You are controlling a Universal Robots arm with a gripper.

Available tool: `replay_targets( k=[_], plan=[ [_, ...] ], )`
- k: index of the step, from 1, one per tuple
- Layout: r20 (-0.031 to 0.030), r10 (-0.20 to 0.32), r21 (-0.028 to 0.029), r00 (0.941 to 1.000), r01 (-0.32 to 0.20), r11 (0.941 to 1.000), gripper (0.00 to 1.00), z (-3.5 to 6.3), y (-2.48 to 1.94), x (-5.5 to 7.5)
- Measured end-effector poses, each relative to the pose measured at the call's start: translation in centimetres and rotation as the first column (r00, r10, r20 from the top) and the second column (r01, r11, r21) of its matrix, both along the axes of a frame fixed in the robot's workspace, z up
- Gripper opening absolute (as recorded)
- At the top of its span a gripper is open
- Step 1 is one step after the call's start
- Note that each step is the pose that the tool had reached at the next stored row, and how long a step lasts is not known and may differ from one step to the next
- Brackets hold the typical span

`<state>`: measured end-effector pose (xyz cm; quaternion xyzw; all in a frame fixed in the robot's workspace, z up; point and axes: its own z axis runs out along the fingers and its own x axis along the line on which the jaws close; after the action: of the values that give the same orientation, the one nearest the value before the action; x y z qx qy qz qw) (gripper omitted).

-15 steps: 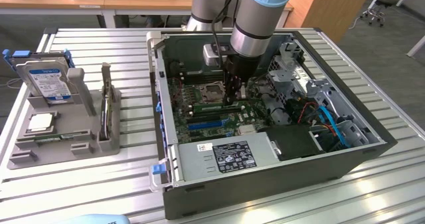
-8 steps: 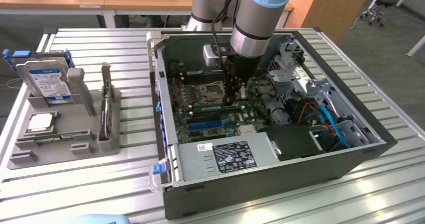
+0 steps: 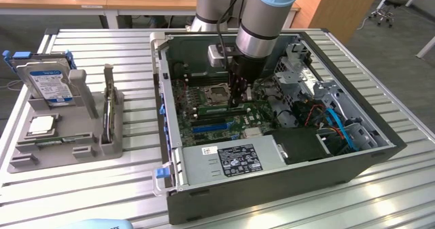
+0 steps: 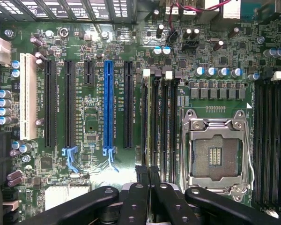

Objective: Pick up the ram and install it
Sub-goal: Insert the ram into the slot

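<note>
One ram (image 4: 148, 126) stood edge-on over the memory slots (image 4: 171, 122), pinched between the pressed-together fingertips (image 4: 141, 176) of the gripper (image 3: 237, 104), just beside the empty processor socket (image 4: 218, 157). Whether it sat in a slot could not be told. The arm (image 3: 262, 20) reached straight down into the open computer case (image 3: 353, 163). On the exterior view's left, a grey tray (image 3: 20, 163) on the slatted table (image 3: 102, 188) held a hard drive (image 3: 48, 81), a processor (image 3: 41, 124) and a second ram (image 3: 54, 140).
</note>
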<state>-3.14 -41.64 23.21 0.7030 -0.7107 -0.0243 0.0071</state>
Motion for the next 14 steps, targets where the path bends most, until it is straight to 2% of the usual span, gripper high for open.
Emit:
replay_targets(
  k=[14],
  plan=[
    [-0.0002, 0.014, -0.0002, 0.9999, -0.014, 0.9999, 0.11, -0.05, -0.01, 0.0]
  ],
)
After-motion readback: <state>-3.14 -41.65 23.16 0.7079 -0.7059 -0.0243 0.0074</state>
